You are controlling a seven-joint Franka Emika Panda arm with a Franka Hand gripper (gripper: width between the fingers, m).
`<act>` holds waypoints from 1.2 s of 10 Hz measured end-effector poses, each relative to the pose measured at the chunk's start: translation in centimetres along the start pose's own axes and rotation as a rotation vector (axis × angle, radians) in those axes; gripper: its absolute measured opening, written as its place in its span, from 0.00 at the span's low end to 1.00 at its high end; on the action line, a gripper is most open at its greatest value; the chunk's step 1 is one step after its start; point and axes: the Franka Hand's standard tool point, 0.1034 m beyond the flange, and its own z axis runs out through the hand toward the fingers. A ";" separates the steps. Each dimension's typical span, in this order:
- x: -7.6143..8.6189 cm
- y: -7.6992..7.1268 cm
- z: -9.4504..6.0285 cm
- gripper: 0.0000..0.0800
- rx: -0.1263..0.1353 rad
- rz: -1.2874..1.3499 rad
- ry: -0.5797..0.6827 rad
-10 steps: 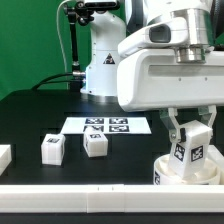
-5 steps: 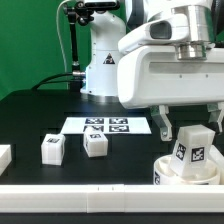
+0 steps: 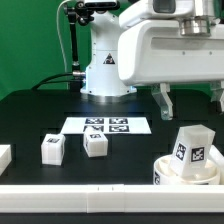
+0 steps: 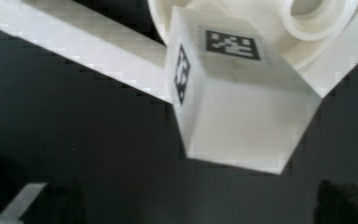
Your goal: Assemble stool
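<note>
A white tagged leg block (image 3: 195, 146) stands tilted in the round white seat disc (image 3: 170, 173) at the front of the exterior view's right. My gripper (image 3: 190, 98) is open and empty above the block, clear of it, with one finger on each side. Two more tagged leg blocks (image 3: 52, 149) (image 3: 95, 144) lie loose on the black table to the left. In the wrist view the standing leg block (image 4: 238, 95) fills the middle, the seat disc (image 4: 286, 30) lies beyond it, and my gripper (image 4: 194, 205) shows only dark fingertips (image 4: 23, 202) at the edge.
The marker board (image 3: 108, 126) lies flat behind the loose blocks. A plain white bar (image 3: 70, 189) runs along the table's front edge and also shows in the wrist view (image 4: 78, 45). Another white piece (image 3: 3, 157) sits at the far left. The robot base (image 3: 100, 60) stands behind.
My gripper has opened, let go of the leg block and risen straight up. The block stays standing in the seat disc.
</note>
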 end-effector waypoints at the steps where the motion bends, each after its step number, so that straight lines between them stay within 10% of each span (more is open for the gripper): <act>1: 0.1 0.0 0.0 0.81 -0.001 0.000 0.001; 6: -0.7 0.3 0.6 0.81 0.009 -0.059 -0.028; 12: -1.1 -2.3 1.2 0.81 0.138 -0.104 -0.332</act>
